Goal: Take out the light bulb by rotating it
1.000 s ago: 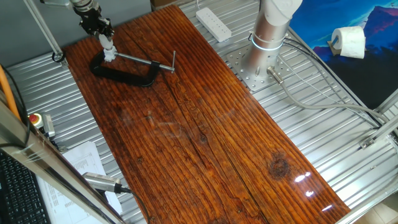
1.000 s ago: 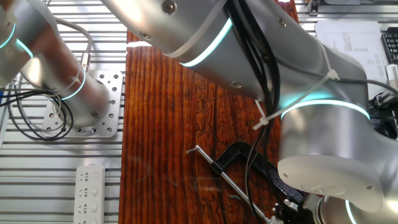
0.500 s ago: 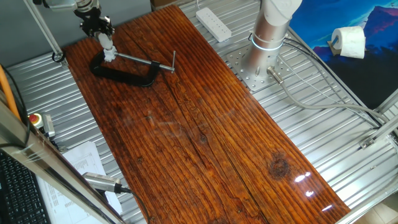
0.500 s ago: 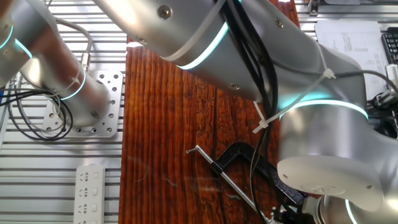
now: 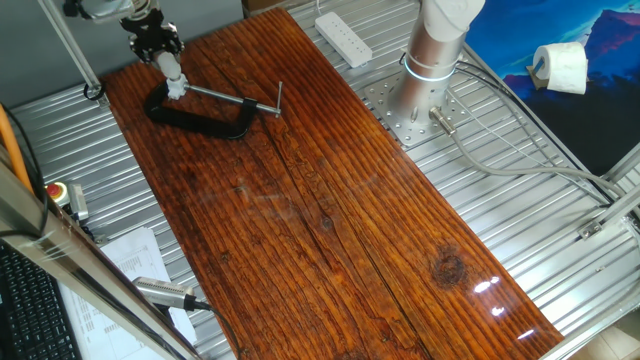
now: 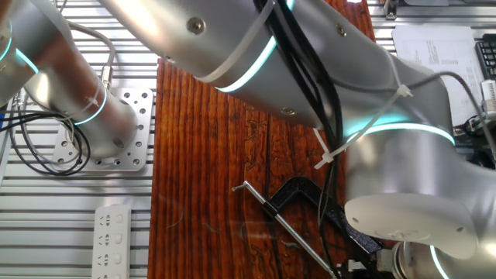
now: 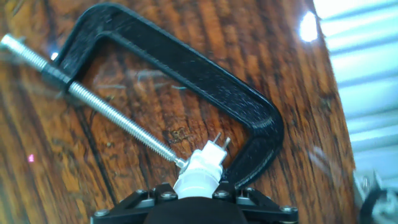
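While the clamp (image 7: 186, 81) lies flat on the wooden table (image 5: 330, 200), the gripper (image 5: 165, 62) hangs just above the clamp's open jaw, near the far left corner of the board in the one fixed view. From the hand view, the gripper's black body fills the bottom edge, and a small white piece, the light bulb (image 7: 199, 173), sticks out from between its fingers, so the fingers are closed tight around it. Two thin metal pins poke from the bulb's tip, pointing toward the clamp. The bulb's tip sits right at the end of the clamp's steel screw bar (image 7: 106, 112), between that bar and the curved black frame; whether it touches the bar I cannot tell. In the one fixed view the bulb (image 5: 175, 85) shows as a white blob just under the gripper, right over the clamp (image 5: 200, 110).

Beyond the clamp's handle end, further along the table's edge, a white power strip (image 5: 343, 35) lies beside the arm's silver base (image 5: 425, 80). A roll of tissue (image 5: 560, 68) rests well away from the clamp, on the far side of that base. From the other fixed view the arm (image 6: 310, 101) covers most of the scene, with the clamp (image 6: 302, 217) partly visible beneath it and the gripper mostly cut off at the bottom edge.
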`<state>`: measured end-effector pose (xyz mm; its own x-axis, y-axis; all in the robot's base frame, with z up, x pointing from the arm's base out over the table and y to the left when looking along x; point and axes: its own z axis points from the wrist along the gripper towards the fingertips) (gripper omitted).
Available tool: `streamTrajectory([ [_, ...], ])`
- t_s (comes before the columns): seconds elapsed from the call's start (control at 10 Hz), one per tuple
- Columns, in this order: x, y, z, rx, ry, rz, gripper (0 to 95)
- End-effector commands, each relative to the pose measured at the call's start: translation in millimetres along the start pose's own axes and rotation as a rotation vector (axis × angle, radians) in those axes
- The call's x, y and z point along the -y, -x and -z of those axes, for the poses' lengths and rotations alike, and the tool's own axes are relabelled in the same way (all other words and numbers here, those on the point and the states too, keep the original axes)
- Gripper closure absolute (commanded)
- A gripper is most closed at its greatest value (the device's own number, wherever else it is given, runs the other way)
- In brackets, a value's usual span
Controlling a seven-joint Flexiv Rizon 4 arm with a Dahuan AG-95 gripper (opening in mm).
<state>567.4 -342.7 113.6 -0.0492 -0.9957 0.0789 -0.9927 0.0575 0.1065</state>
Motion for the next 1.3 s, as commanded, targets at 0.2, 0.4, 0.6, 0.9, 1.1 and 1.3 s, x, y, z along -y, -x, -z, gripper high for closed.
streamTrajectory([
  [0.2, 0.6, 2.5, 0.3, -0.025, 0.000, 0.207, 95.0],
  [0.4, -0.1, 2.2, 6.2, -0.045, 0.001, 0.235, 95.0],
  [0.6, -0.1, 2.3, 3.9, -0.047, 0.001, 0.276, 95.0],
  [0.9, -0.1, 2.7, -0.1, -0.046, -0.001, 0.306, 95.0],
  [1.1, -0.4, 2.6, 2.5, -0.045, 0.000, 0.313, 95.0],
  [1.3, -0.4, 2.6, 3.4, -0.043, 0.001, 0.312, 95.0],
])
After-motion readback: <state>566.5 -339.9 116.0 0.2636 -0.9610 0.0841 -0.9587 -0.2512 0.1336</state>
